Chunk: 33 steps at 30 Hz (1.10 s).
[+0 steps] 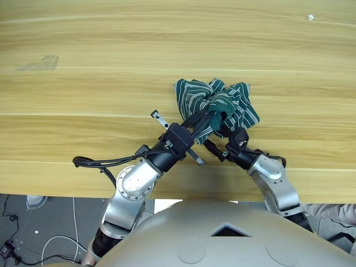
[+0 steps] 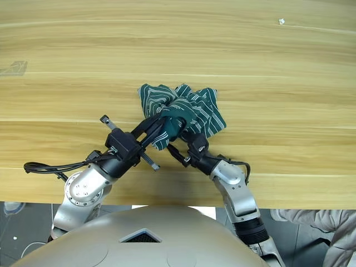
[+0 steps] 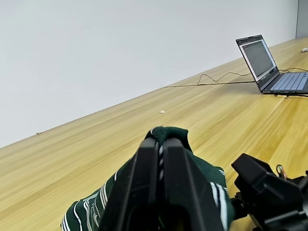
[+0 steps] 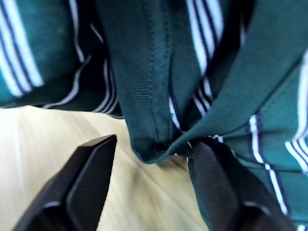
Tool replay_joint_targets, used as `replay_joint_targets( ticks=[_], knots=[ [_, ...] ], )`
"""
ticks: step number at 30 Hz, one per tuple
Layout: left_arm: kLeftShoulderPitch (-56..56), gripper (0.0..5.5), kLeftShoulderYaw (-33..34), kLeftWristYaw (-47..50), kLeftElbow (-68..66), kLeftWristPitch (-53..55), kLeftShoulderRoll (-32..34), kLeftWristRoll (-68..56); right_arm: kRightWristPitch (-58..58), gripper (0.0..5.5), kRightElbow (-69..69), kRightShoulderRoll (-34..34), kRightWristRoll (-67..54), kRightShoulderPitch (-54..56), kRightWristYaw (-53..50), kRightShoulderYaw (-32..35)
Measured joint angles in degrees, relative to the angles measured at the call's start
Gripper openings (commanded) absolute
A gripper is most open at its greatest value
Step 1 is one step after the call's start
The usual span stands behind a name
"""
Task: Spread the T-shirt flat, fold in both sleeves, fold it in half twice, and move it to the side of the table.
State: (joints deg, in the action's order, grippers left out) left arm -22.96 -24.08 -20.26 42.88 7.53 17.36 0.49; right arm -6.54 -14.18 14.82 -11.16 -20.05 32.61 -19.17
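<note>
The T-shirt is a crumpled heap of green cloth with white stripes, lying right of the middle of the wooden table. My left gripper comes in from the near left and is shut on a raised fold of dark green ribbing, held a little off the table. My right gripper sits just beside it on the near side of the heap. It is open, and a hanging fold of the T-shirt hangs between its two fingers.
A small white scrap lies far back on the right, and a faint taped mark at the back left. Farther along the table an open laptop stands with a thin cable. The table's front edge is close behind both wrists.
</note>
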Motion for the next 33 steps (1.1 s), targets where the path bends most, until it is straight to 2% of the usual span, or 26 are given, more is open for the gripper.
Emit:
replay_joint_targets(
  ticks=[9,11,12,16,19,22,26,29,33],
  knots=[
    [-0.05,0.00,0.58,1.01,-0.03,0.00,-0.04,-0.72,-0.07,0.66,0.03,0.03,0.32,0.29,-0.20,0.22],
    [-0.10,0.00,0.98,1.00,0.03,0.10,-0.24,-1.50,-0.05,0.12,0.12,0.02,0.64,0.71,-0.39,0.40],
    [-0.10,0.00,1.29,1.01,0.05,0.18,-0.32,-2.07,-0.05,0.05,0.16,0.03,0.69,0.72,-0.41,0.42],
    [0.10,0.00,5.24,1.30,-0.12,0.20,0.16,-2.84,-0.09,0.05,0.10,1.04,0.73,1.37,0.83,0.40],
    [1.10,0.00,13.53,1.20,-1.47,0.15,2.92,-2.99,-0.40,0.05,-2.26,6.57,-1.40,3.07,8.14,0.99],
    [1.09,0.00,22.95,0.02,-3.69,0.00,7.47,-2.98,0.63,0.05,-5.23,13.71,-5.71,4.95,16.63,5.17],
    [1.14,0.00,29.26,-2.66,-5.76,-0.15,12.04,-2.74,3.65,0.05,-6.96,21.63,-8.28,7.98,25.78,9.07],
    [1.38,0.00,29.76,-5.84,-5.67,-0.15,15.50,-1.55,4.31,0.05,-6.90,27.89,-9.23,13.88,31.35,13.13],
    [5.73,0.00,27.39,-11.91,-5.42,-1.19,21.39,1.75,6.36,0.05,-1.57,31.26,-6.79,24.80,31.97,16.74]
  ],
)
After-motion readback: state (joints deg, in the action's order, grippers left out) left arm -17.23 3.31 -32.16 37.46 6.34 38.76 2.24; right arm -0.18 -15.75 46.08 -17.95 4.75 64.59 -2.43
